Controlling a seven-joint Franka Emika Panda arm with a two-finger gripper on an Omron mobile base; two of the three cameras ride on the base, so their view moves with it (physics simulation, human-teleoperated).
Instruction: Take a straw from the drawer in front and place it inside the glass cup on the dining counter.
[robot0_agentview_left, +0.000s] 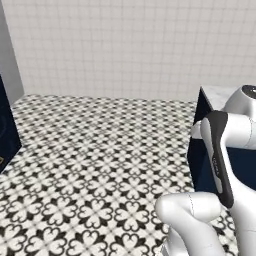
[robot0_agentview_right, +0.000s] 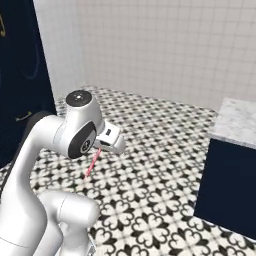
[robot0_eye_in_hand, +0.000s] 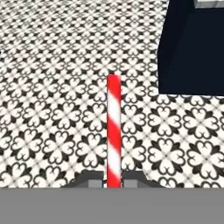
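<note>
Thin red-and-white striped straw (robot0_eye_in_hand: 113, 131) clamped at its lower end between the closed dark fingertips of the two-finger claw (robot0_eye_in_hand: 113, 180), long axis running straight out ahead of the hand, free end over black-and-white patterned floor tiles (robot0_eye_in_hand: 52, 87). Ahead and off to the straw's right in the hand view: navy-blue base and white-grey marble slab of the dining counter (robot0_agentview_right: 239, 120), well apart. Clear glass cup presumably up on that slab, so a carry toward the counter corner likely next.
</note>
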